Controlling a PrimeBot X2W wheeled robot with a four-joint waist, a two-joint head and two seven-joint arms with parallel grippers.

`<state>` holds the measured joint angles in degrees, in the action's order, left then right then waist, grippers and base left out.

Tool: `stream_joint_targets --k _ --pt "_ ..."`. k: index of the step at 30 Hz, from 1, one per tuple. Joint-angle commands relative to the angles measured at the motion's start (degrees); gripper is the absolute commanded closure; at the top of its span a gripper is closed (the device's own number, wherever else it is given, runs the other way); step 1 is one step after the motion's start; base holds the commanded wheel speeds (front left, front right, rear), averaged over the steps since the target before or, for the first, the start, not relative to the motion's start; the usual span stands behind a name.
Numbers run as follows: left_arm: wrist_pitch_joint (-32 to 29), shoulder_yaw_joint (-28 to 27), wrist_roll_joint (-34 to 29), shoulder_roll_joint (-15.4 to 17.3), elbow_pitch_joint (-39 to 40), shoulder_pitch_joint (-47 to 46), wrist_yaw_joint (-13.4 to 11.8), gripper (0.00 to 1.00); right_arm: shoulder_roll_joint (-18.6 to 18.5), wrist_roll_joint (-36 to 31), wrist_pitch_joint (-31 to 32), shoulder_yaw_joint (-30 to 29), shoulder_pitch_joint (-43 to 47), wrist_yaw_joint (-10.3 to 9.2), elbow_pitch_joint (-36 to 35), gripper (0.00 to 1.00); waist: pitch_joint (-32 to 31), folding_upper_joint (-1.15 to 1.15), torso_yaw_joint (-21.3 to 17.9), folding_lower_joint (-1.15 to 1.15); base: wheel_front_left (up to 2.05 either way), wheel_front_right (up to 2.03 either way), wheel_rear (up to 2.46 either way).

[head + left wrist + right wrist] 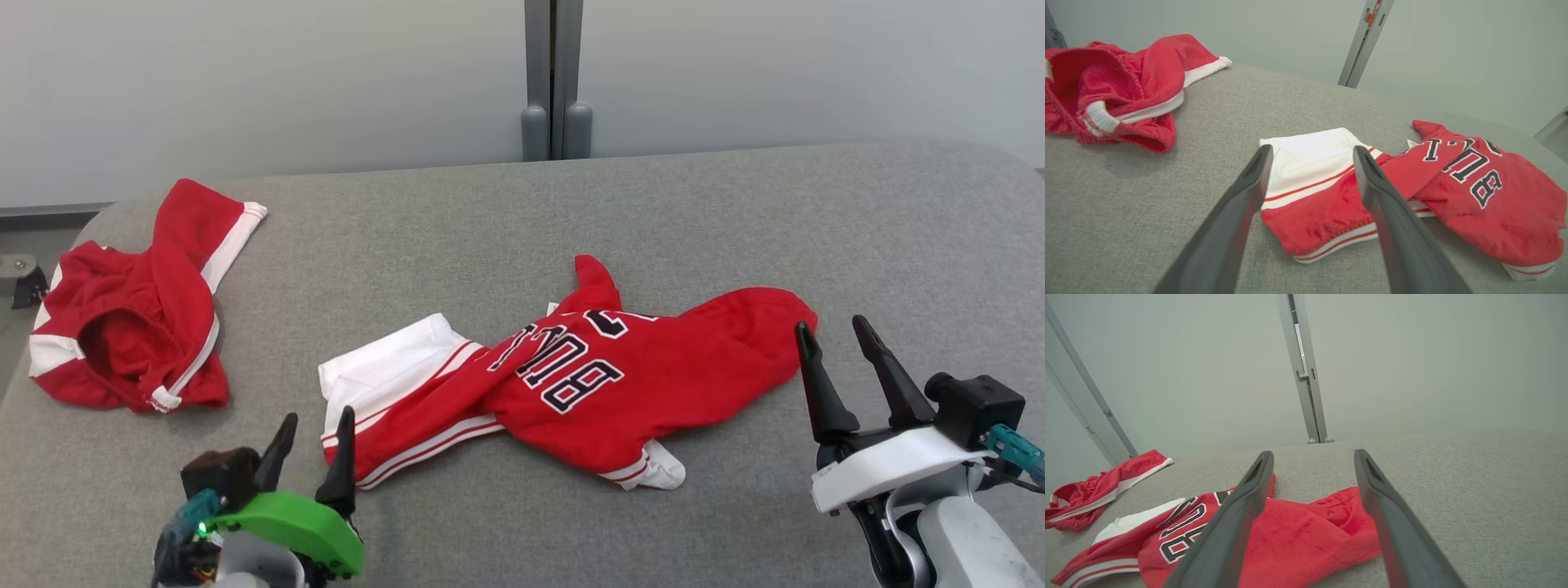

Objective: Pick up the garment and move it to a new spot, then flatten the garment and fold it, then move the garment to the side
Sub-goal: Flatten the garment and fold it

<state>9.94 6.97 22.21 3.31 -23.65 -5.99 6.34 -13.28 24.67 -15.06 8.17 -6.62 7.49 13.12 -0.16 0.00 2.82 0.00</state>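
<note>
A crumpled red garment [604,384] with black-and-white letters and white striped ends lies in the middle of the grey table [522,212]. My left gripper [314,426] stands open at the lower left, just short of the garment's white end [1310,163], nothing between its fingers. My right gripper [833,336] stands open at the lower right, its fingertips beside the garment's red right end [1327,526]. Neither gripper touches the cloth.
A second red and white piece of clothing [139,318] lies bunched at the table's left edge, also in the left wrist view [1114,90]. A grey post [555,82] rises behind the table against a pale wall. Bare grey surface stretches right and behind the garment.
</note>
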Motion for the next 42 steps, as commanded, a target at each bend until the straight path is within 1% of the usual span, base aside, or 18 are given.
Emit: stream_joint_targets --k 1,4,7,9,12,13,18,22,25,26,27,28,29,31,35,38,40,42 --pt "-2.7 -0.6 0.8 1.9 -0.6 -2.4 0.1 0.00 0.1 0.0 -0.2 -0.4 -0.4 0.00 0.0 0.00 -0.1 0.00 -0.3 0.00 0.00 0.00 0.00" --pt "-11.4 -1.4 2.8 3.5 -3.0 -4.6 -0.5 0.00 0.7 -0.3 -0.2 -0.7 -1.0 0.00 -0.1 0.00 -0.1 0.00 -1.0 0.00 0.00 0.00 0.00" --pt "-24.3 -3.7 8.7 4.3 -6.2 -7.1 -0.8 0.00 1.3 -0.4 -0.2 -1.5 -0.9 0.00 -0.2 0.00 0.2 0.00 -1.8 0.00 0.00 0.00 0.00" --pt "-31.6 -6.4 13.7 4.6 -8.3 -9.2 -1.3 0.00 2.0 -0.3 -0.2 -1.5 -1.5 0.00 -0.2 0.00 0.8 0.00 -2.6 0.00 0.00 0.00 0.00" --pt "-41.3 -9.0 20.7 3.9 -11.5 -11.7 -1.1 0.00 2.7 -0.2 -0.2 -1.6 -2.1 0.00 0.0 0.00 1.7 0.00 -3.7 0.00 0.00 0.00 0.00" --pt "-44.2 -9.5 22.1 4.5 -12.6 -12.6 -1.2 0.00 2.9 -0.1 -0.2 -1.6 -2.2 0.00 0.1 0.00 2.1 0.00 -4.1 0.00 0.00 0.00 0.00" --pt "-51.9 -9.9 25.1 6.1 -16.8 -16.4 -1.9 0.00 3.9 0.0 -0.2 -1.2 -3.8 0.00 0.5 0.00 3.8 0.00 -6.1 0.00 0.00 0.00 0.00" --pt "-57.7 -9.2 25.8 7.4 -20.5 -18.0 -3.0 0.00 4.4 0.4 -0.2 -0.8 -4.6 0.00 1.3 0.00 4.7 0.00 -7.8 0.00 0.00 0.00 0.00" --pt "-60.5 -9.4 26.9 7.9 -21.9 -18.8 -2.6 0.00 4.6 0.4 -0.2 -1.0 -5.1 0.00 1.7 0.00 5.2 0.00 -8.7 0.00 0.00 0.00 0.00" --pt "-60.8 -9.7 27.4 8.0 -22.1 -19.3 -2.4 0.16 4.7 0.5 -0.2 -1.2 -5.3 0.00 1.8 0.00 5.3 0.00 -9.0 0.00 0.00 0.00 0.00" --pt "-61.1 -9.9 27.8 7.9 -22.1 -19.5 -2.3 0.48 4.8 0.6 -0.2 -1.2 -5.3 0.00 1.9 0.00 5.4 0.00 -9.1 0.00 0.00 0.00 0.00" --pt "-61.6 -10.0 28.4 7.8 -22.2 -19.7 -2.2 0.93 4.9 0.7 -0.2 -1.2 -5.4 0.00 2.0 0.00 5.4 0.00 -9.3 0.00 0.00 0.00 0.00" --pt "-62.2 -10.0 28.7 7.7 -22.2 -19.8 -1.9 1.00 5.0 0.6 -0.2 -1.2 -5.3 0.00 2.1 0.00 5.4 0.00 -9.4 0.00 0.00 0.00 0.00" --pt "-63.0 -9.5 28.7 7.9 -21.8 -19.9 -1.4 1.00 5.2 0.6 -0.2 -1.1 -5.2 0.00 2.1 0.00 5.4 0.00 -9.7 0.00 0.00 0.00 0.00" --pt "-63.1 -8.4 27.7 9.4 -19.5 -21.4 -0.7 1.00 5.1 0.6 -0.2 -1.3 -4.9 0.00 2.1 0.00 5.1 0.00 -9.8 0.00 0.00 0.00 0.00" --pt "-63.0 -7.2 26.3 10.7 -16.2 -23.2 -0.2 1.00 4.9 0.6 -0.2 -1.3 -4.9 0.00 1.8 0.00 5.0 0.00 -10.0 0.00 0.00 0.00 0.00" --pt "-62.9 -5.6 24.5 12.1 -13.2 -24.5 0.1 1.00 4.7 0.5 -0.2 -1.0 -5.0 0.00 1.6 0.00 5.2 0.00 -10.5 0.00 0.00 0.00 0.00" --pt "-63.5 -5.2 24.3 12.9 -10.2 -26.4 0.1 1.00 4.6 0.4 -0.2 -1.0 -5.4 0.00 1.2 0.00 6.0 0.00 -11.1 0.00 0.00 0.00 0.00"
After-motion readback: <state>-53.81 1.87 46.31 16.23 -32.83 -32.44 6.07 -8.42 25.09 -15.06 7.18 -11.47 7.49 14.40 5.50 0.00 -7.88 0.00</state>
